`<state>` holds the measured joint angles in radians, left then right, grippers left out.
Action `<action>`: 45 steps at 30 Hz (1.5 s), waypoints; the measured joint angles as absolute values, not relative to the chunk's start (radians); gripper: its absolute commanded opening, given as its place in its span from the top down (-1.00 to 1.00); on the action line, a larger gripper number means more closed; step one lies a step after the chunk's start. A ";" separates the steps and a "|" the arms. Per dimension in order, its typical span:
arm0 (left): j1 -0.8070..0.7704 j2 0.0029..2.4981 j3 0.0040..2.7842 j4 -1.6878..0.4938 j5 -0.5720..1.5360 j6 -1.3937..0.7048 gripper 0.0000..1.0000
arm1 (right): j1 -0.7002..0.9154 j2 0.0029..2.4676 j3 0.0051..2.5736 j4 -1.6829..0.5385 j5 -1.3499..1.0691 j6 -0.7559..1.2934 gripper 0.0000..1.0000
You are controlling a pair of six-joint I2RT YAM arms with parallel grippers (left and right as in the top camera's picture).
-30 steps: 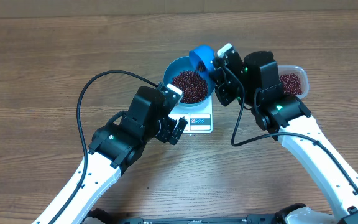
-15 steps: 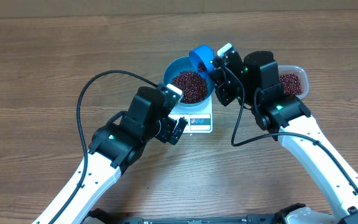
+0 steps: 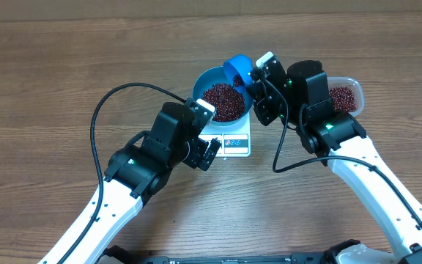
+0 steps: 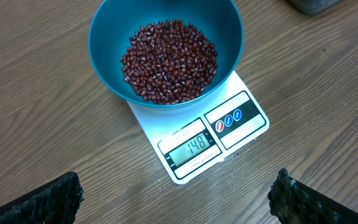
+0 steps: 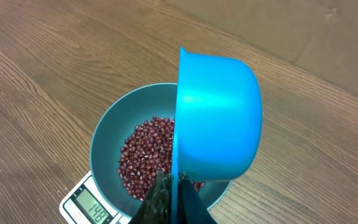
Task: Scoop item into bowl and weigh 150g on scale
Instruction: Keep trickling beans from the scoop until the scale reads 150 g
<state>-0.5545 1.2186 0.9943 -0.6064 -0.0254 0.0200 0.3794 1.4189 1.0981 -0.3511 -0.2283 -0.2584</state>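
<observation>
The right gripper (image 5: 171,198) is clenched on the one scoop (image 5: 219,118), tipped over the single bowl (image 4: 104,25) at upper centre, likely to trickle beans (image 4: 169,59); the bowl sits on the one scale (image 4: 244,121), reading 148; the left gripper (image 3: 208,154) hovers released; one tub (image 3: 345,97) at the right.

Blue bowl (image 4: 166,43) of red-brown beans (image 4: 169,61) sits on white scale (image 4: 201,140)
</observation>
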 measured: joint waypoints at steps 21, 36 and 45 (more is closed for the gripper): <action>-0.554 1.219 0.994 -0.606 -0.025 0.020 -0.99 | 0.379 1.419 1.100 -0.349 -0.229 -0.258 0.93; -0.554 1.219 0.994 -0.606 -0.025 0.020 -0.99 | 0.379 1.419 1.100 -0.350 -0.228 -0.258 0.93; -0.554 1.219 0.994 -0.606 -0.025 0.020 -0.99 | 0.379 1.419 1.100 -0.349 -0.228 -0.258 0.93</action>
<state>-0.5545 1.2186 0.9943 -0.6064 -0.0254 0.0200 0.3794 1.4189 1.0996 -0.3492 -0.2283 -0.2581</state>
